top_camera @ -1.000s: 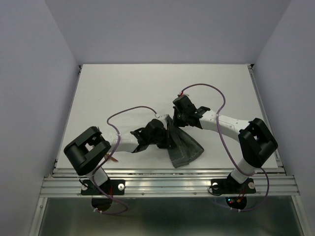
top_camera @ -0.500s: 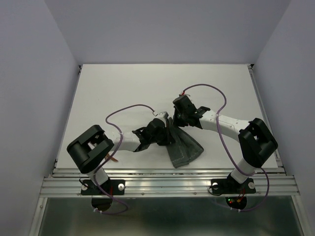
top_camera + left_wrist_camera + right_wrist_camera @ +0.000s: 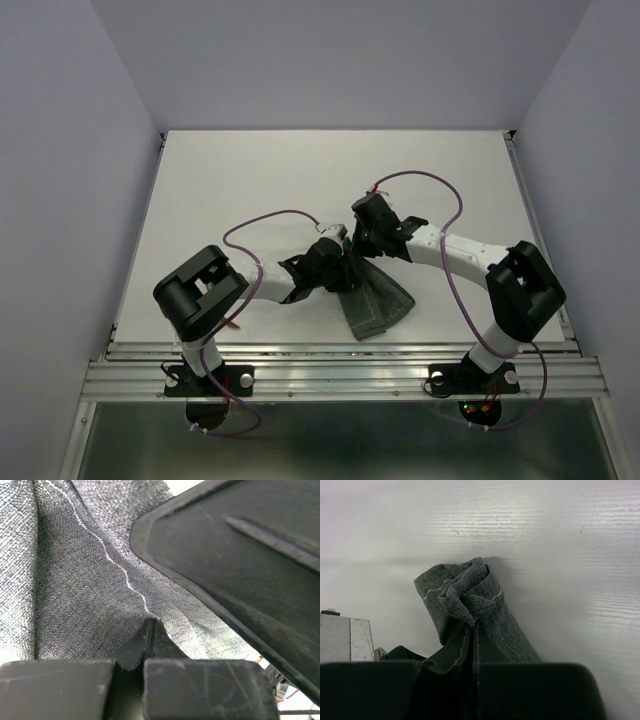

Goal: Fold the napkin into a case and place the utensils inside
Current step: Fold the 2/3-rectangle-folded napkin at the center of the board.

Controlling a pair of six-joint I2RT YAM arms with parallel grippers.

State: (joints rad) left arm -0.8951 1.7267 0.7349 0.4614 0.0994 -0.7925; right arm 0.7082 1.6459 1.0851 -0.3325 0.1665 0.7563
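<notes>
The napkin is a grey-green cloth lying bunched near the table's front middle, its upper end lifted. My left gripper is shut on a stitched edge of the napkin; its jaws meet on a pinch of cloth. My right gripper is shut on a crumpled corner of the napkin, just behind the left one. The right gripper's black body fills the upper right of the left wrist view. No folded case shows. The utensils are not clearly in view.
A thin brown sliver shows under the left arm's elbow, too small to name. Purple cables loop over both arms. A metal rail runs along the table's front edge, and grey walls close in the left, right and back.
The left arm's elbow has swung right and up, bringing its gripper slightly closer to the right one. Both grippers have kept hold of the napkin, which has barely shifted.
</notes>
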